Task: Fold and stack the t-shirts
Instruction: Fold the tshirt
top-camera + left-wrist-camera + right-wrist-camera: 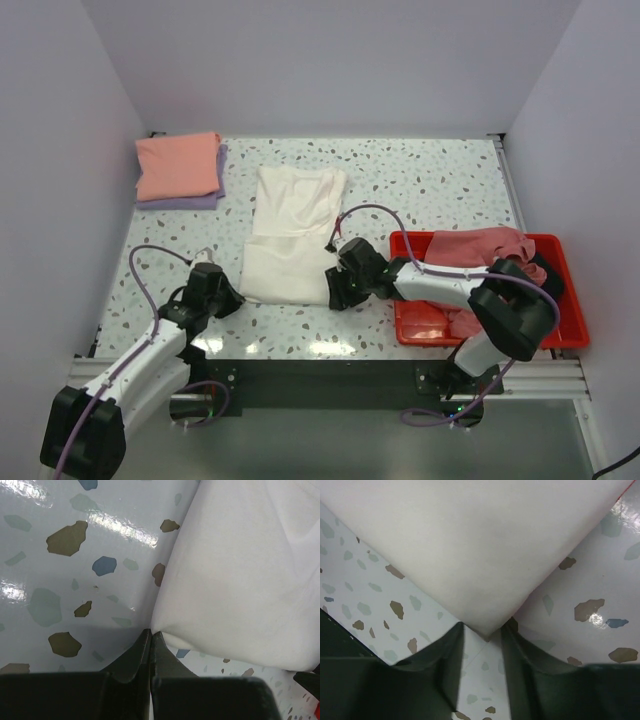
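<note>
The cream-white t-shirt (290,235) lies partly folded, lengthwise, in the middle of the table. My left gripper (230,300) is at its near left corner. In the left wrist view the jaws (151,634) are closed together right at that corner of the cream-white t-shirt (240,570). My right gripper (337,290) is at the near right corner. It is open (482,635), and the tip of the shirt's corner (480,565) lies between the fingers. A folded salmon-pink t-shirt (178,165) lies on a lavender one (205,200) at the back left.
A red tray (565,330) stands at the right, under my right arm. It holds a crumpled dusty rose t-shirt (480,245) and a black one (540,278). White walls close in the table on three sides.
</note>
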`<action>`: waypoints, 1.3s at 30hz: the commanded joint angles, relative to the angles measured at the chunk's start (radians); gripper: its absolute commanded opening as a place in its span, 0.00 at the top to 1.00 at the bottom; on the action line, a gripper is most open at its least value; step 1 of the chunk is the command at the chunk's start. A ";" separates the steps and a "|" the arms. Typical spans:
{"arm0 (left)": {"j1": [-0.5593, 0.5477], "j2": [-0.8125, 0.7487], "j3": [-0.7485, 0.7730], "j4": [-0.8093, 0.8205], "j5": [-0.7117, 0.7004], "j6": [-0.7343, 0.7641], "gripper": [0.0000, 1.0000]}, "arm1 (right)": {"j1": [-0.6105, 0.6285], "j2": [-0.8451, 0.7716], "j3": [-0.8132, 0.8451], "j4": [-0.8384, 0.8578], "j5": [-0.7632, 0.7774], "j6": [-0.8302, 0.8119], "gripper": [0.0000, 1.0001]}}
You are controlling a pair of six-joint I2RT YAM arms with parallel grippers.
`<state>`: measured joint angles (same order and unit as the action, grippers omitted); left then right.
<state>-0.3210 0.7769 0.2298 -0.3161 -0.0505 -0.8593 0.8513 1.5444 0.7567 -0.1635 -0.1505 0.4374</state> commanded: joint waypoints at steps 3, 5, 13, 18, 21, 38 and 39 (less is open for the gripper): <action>0.005 -0.004 -0.006 -0.006 -0.009 -0.043 1.00 | 0.014 0.020 -0.025 0.082 -0.034 0.009 0.80; 0.005 -0.008 0.000 -0.032 0.000 -0.072 1.00 | 0.018 0.014 -0.022 0.065 -0.057 0.021 0.91; 0.002 -0.164 0.098 -0.296 0.078 -0.173 1.00 | 0.045 -0.150 -0.031 -0.089 -0.151 0.081 0.93; 0.003 -0.310 0.224 -0.428 0.054 -0.178 1.00 | 0.043 -0.240 0.024 -0.247 -0.270 0.075 0.94; 0.003 -0.360 0.340 -0.492 -0.014 -0.139 1.00 | 0.043 -0.270 0.091 -0.361 -0.357 0.046 0.94; 0.005 -0.412 0.738 -0.733 -0.187 -0.089 1.00 | 0.120 -0.374 0.239 -0.458 -0.784 0.201 0.98; 0.003 -0.412 0.749 -0.738 -0.193 -0.086 1.00 | 0.126 -0.375 0.239 -0.443 -0.788 0.210 0.98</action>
<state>-0.3229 0.3744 0.9024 -1.0466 -0.1135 -0.9798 0.9485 1.2114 0.9649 -0.5835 -0.8116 0.5663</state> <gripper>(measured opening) 0.021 0.068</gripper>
